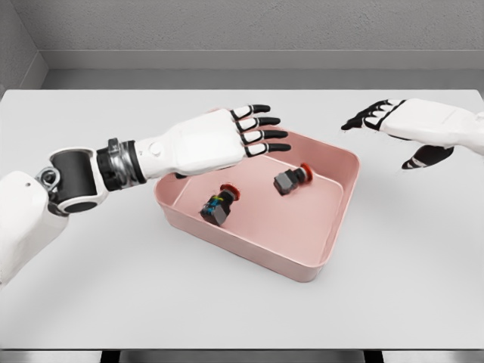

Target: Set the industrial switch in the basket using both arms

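Left hand (227, 138), white with black fingers, hovers over the far-left part of the shallow pink plastic basket (318, 253), fingers extended and relaxed, holding nothing. Right hand (393, 121) hangs right of the basket, likewise released. Inside lie two industrial switches: one dark-bodied, red-capped switch (219, 204) with coloured markings, and a second grey-bodied switch (291, 179), both long axes slanting with red caps toward upper right.

Table: broad pale grey flat tabletop (113, 302), filling most of the view
Wall: plain grey textured wall (265, 23) at the far side
Light: soft, even
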Controlling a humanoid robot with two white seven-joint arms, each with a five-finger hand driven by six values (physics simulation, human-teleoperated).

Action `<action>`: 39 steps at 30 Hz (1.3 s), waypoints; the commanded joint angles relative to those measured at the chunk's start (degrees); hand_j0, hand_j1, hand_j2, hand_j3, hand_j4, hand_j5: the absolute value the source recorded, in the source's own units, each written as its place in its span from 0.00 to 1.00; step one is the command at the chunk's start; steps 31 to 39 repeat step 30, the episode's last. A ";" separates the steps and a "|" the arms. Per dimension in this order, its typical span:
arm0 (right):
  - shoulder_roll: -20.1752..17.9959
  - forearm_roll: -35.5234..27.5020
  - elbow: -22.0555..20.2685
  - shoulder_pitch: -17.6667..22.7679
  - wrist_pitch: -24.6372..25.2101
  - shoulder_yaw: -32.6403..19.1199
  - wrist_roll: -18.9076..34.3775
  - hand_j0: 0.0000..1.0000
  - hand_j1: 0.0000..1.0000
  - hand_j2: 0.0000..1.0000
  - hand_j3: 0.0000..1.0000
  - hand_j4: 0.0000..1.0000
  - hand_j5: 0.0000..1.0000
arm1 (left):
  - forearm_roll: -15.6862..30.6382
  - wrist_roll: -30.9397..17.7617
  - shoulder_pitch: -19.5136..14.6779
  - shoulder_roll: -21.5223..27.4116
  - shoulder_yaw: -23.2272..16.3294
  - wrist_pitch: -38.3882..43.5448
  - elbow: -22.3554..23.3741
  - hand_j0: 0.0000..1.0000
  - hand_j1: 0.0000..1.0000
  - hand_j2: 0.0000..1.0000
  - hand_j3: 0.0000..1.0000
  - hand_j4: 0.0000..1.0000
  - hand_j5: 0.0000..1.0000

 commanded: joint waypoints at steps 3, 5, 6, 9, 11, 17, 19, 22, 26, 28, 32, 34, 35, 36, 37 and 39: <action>-0.85 -0.20 -0.11 1.23 -3.25 -3.36 -0.03 1.00 1.00 1.00 1.00 1.00 1.00 | -0.24 0.23 -0.97 0.70 -0.86 0.02 0.18 1.00 1.00 1.00 1.00 1.00 1.00; -0.85 -0.20 -0.11 2.11 -3.60 -4.07 -0.03 1.00 1.00 1.00 1.00 1.00 1.00 | 2.05 0.59 -1.23 2.98 -0.34 0.02 0.01 1.00 1.00 1.00 1.00 1.00 1.00; -0.85 -0.20 -0.11 2.11 -3.60 -4.07 -0.03 1.00 1.00 1.00 1.00 1.00 1.00 | 4.94 0.59 -1.76 5.35 0.19 0.02 0.01 1.00 1.00 1.00 1.00 1.00 1.00; -0.76 -0.20 -0.11 2.20 -3.60 -3.98 -0.03 1.00 1.00 1.00 1.00 1.00 1.00 | 12.59 0.59 -0.97 13.17 5.11 0.02 0.01 1.00 1.00 1.00 1.00 1.00 1.00; -0.76 -0.29 -0.11 2.20 -3.60 -3.80 -0.03 1.00 1.00 1.00 1.00 1.00 1.00 | 15.85 0.59 -0.79 16.43 6.17 0.02 0.01 1.00 1.00 1.00 1.00 1.00 1.00; -0.76 -0.29 -0.11 2.28 -3.60 -3.80 -0.03 1.00 1.00 1.00 1.00 1.00 1.00 | 21.04 0.32 4.92 26.36 9.95 0.02 0.18 1.00 1.00 1.00 1.00 1.00 1.00; -0.76 -0.29 -0.11 2.28 -3.60 -3.80 -0.03 1.00 1.00 1.00 1.00 1.00 1.00 | 21.12 0.32 7.56 27.24 11.88 0.02 0.45 1.00 1.00 1.00 1.00 1.00 1.00; -0.67 -0.29 -0.11 2.28 -3.60 -3.72 -0.03 1.00 1.00 1.00 1.00 1.00 1.00 | 21.12 0.23 11.34 27.42 16.36 0.02 1.41 1.00 1.00 1.00 1.00 1.00 1.00; -0.76 -0.29 -0.11 2.20 -3.60 -3.63 -0.03 1.00 1.00 1.00 1.00 1.00 1.00 | 21.04 0.06 11.51 27.42 16.54 0.02 1.50 1.00 1.00 1.00 1.00 1.00 1.00; -0.67 -0.29 -0.11 2.29 -3.60 -3.54 -0.03 1.00 1.00 1.00 1.00 1.00 1.00 | 20.95 0.06 11.43 27.42 16.54 0.02 1.50 1.00 1.00 1.00 1.00 1.00 1.00; -0.67 -0.29 -0.11 2.20 -3.60 -3.54 -0.03 1.00 1.00 1.00 1.00 1.00 1.00 | 20.86 0.06 11.51 27.33 16.54 0.02 1.50 1.00 1.00 1.00 1.00 1.00 1.00; -0.67 -0.29 -0.11 2.20 -3.60 -3.54 -0.03 1.00 1.00 1.00 1.00 1.00 1.00 | 20.86 0.06 11.51 27.33 16.54 0.02 1.50 1.00 1.00 1.00 1.00 1.00 1.00; -0.67 -0.29 -0.11 2.20 -3.60 -3.54 -0.03 1.00 1.00 1.00 1.00 1.00 1.00 | 20.86 0.06 11.51 27.33 16.54 0.02 1.50 1.00 1.00 1.00 1.00 1.00 1.00; -0.67 -0.29 -0.11 2.20 -3.60 -3.54 -0.03 1.00 1.00 1.00 1.00 1.00 1.00 | 20.86 0.06 11.51 27.33 16.54 0.02 1.50 1.00 1.00 1.00 1.00 1.00 1.00; -0.67 -0.29 -0.11 2.20 -3.60 -3.54 -0.03 1.00 1.00 1.00 1.00 1.00 1.00 | 20.86 0.06 11.51 27.33 16.54 0.02 1.50 1.00 1.00 1.00 1.00 1.00 1.00; -0.67 -0.29 -0.11 2.20 -3.60 -3.54 -0.03 1.00 1.00 1.00 1.00 1.00 1.00 | 20.86 0.06 11.51 27.33 16.54 0.02 1.50 1.00 1.00 1.00 1.00 1.00 1.00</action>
